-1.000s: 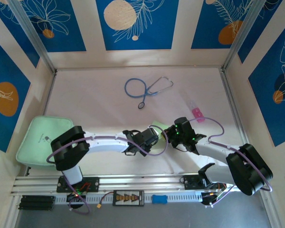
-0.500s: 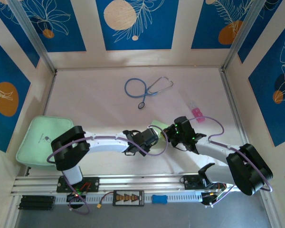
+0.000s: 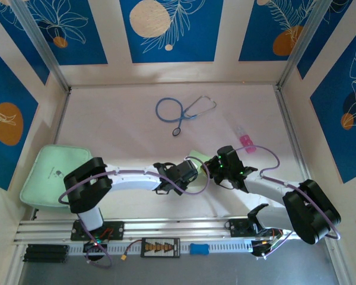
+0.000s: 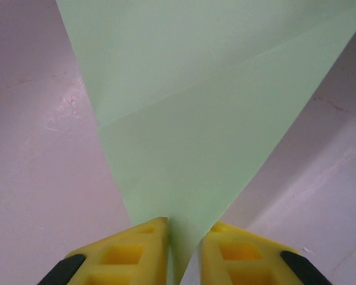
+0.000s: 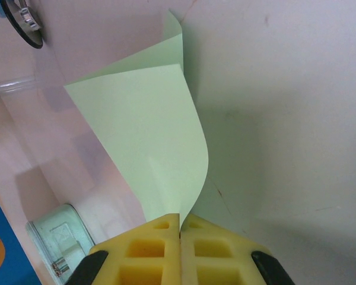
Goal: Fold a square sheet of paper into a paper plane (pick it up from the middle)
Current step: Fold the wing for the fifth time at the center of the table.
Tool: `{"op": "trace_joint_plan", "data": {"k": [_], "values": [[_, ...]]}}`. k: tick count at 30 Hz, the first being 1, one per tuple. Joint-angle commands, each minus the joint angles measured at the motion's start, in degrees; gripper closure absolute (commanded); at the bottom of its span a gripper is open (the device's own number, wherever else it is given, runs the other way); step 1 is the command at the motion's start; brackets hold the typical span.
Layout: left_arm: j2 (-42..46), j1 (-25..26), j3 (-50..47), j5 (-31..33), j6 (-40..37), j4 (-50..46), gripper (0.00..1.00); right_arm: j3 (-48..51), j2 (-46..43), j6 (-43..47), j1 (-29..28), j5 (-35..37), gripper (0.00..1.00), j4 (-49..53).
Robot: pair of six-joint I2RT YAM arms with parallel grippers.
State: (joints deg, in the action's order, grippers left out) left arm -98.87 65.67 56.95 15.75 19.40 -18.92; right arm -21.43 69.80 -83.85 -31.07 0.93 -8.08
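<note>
Left gripper (image 3: 188,170) sits near the middle of the table (image 3: 118,130), and its yellow fingers (image 4: 139,246) are part open around the narrow tip of the square sheet of paper (image 4: 196,119). Well to its left, the mint-green plastic container lies against the table's left edge, apart from both arms. In the left wrist view the sheet fans out wide from the fingertips, with one diagonal crease across it and bare table on either side of its two long edges. From above, only a small part of the pale green paper shows between the two wrists.

Just to the right, the right gripper (image 3: 215,164) has its pads (image 5: 151,243) pressed together on another edge of the sheet, which curls up and away from it, one corner standing off the surface.

Beyond the grippers lies open tabletop up to the blue stethoscope (image 3: 184,111). A small pink-capped tube (image 3: 245,139) rests near the right arm, toward the right wall.
</note>
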Motion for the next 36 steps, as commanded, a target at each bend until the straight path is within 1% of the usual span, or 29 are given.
{"op": "trace_joint_plan", "data": {"k": [1,5,9,11,12,15,18,20,23,27,32,36], "values": [[0.96,0.51,0.27,0.76,0.02,1.15,0.78,-1.33,-0.19,0.96,-0.39,-0.13,1.0,1.08],[0.07,0.5,0.71,0.51,-0.13,0.81,0.79,-1.34,0.03,0.84,-0.39,-0.33,1.0,0.74],[-0.37,0.58,0.92,0.35,-0.1,0.66,0.83,-1.42,0.19,0.86,-0.4,-0.64,0.99,0.45],[-0.47,0.55,1.06,0.52,-0.08,0.52,0.85,-1.33,0.09,1.09,-0.42,-0.58,0.98,0.47],[-0.59,0.52,1.07,0.66,0.01,0.31,0.86,-1.33,-0.05,1.39,-0.4,-0.6,0.96,0.55],[-0.7,0.48,1.05,0.64,0.37,0.18,0.89,-1.69,-1.0,3.38,-0.16,-0.75,0.85,1.62],[-0.98,0.34,0.8,0.35,1.06,0.24,0.9,-3.08,-3.29,7.03,0.76,-0.07,0.74,7.5],[-1.4,0.26,0.81,0.18,1.52,0.26,0.9,-3.85,-5.5,9.73,1.5,0.68,0.66,12.16],[-2.26,-0.01,1.06,-0.43,2.05,0.02,0.9,-4.39,-9.09,12.16,2.36,2.31,0.6,18.23],[-3.36,-0.18,1.58,-1.27,2.22,-0.02,0.9,-3.48,-13.61,13.28,3.02,3.72,0.58,22.06],[-4.23,-0.7,1.87,-2.86,2.75,0.11,0.9,-0.71,-17.16,12.49,3.15,3.58,0.57,21.4],[-3.58,-1.52,1.08,-4.78,2.97,1.11,0.93,0.85,-18.03,13.16,2.83,2.52,0.57,18.79]]}}
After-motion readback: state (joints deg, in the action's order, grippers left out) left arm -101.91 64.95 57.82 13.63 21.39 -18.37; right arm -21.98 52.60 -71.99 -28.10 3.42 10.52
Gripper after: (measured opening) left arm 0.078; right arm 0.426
